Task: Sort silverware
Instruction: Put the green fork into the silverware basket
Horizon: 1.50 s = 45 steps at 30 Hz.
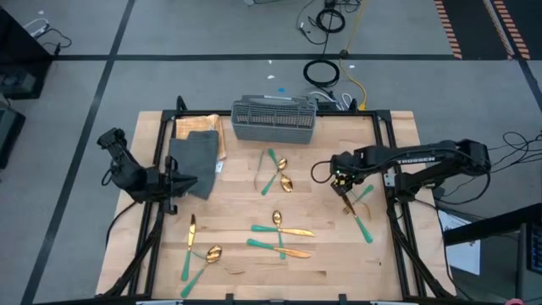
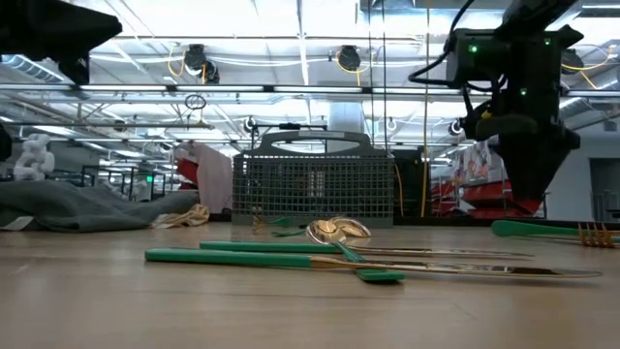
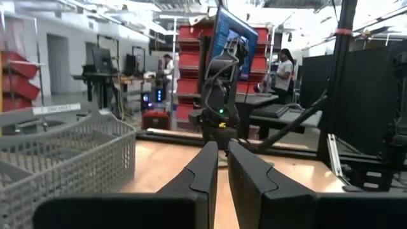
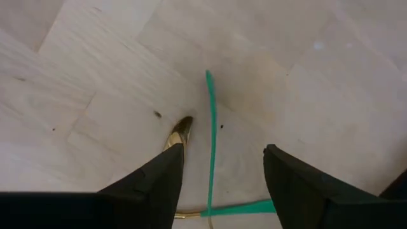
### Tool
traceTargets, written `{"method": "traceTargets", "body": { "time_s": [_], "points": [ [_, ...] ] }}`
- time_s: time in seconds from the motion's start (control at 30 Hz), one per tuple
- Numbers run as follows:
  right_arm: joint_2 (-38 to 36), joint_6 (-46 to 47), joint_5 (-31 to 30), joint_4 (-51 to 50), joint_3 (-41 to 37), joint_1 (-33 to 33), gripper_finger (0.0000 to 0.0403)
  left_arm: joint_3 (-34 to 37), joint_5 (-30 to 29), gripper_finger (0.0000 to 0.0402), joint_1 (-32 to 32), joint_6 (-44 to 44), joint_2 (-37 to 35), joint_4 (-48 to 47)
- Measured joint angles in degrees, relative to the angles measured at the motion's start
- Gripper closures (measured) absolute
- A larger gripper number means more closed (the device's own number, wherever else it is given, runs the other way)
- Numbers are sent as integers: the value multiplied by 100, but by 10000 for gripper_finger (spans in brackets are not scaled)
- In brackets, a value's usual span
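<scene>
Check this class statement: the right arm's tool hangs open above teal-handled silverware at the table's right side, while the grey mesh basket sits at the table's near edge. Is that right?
One part is wrong. The high view shows the grey mesh basket at the table's far edge, not the near one. The rest stands: the right tool is open above teal-handled silverware at the table's right side, which the right wrist view confirms.

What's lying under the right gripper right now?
Under the open right gripper lie three teal-handled pieces of silverware on the bare wooden table, crossed. A gold tip shows by one finger; one of the pieces is a fork.
</scene>
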State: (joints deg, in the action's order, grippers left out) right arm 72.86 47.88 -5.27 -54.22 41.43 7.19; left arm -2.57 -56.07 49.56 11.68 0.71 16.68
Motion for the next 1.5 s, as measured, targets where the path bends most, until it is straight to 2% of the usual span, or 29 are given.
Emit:
{"method": "traceTargets", "body": {
  "time_s": [0.13, 0.8, 0.9, 0.97, 1.17, 1.37, 1.5],
  "points": [
    [281, 75, -240, -2, -2, -103, 205, 0, 0, 359, 0, -93, 1, -105],
    [1428, -398, -160, 427, -2, -104, 209, 0, 2, 359, 0, -96, 2, -223],
    [1534, -514, -71, 482, 20, -86, 232, 0, 2, 359, 0, -96, 2, -226],
    [1575, -515, -43, 505, 20, -83, 262, 0, 2, 359, 0, -98, 0, -226],
    [1589, -510, 29, 535, 15, -88, 388, 0, 2, 359, 0, -96, 2, -285],
    [1587, -416, -34, 535, 8, -93, 400, 0, 3, 359, 0, -97, 2, -294],
    [1523, -361, -282, 484, 32, -180, 401, 0, 3, 359, 0, -98, 1, -335]
  ]
}}
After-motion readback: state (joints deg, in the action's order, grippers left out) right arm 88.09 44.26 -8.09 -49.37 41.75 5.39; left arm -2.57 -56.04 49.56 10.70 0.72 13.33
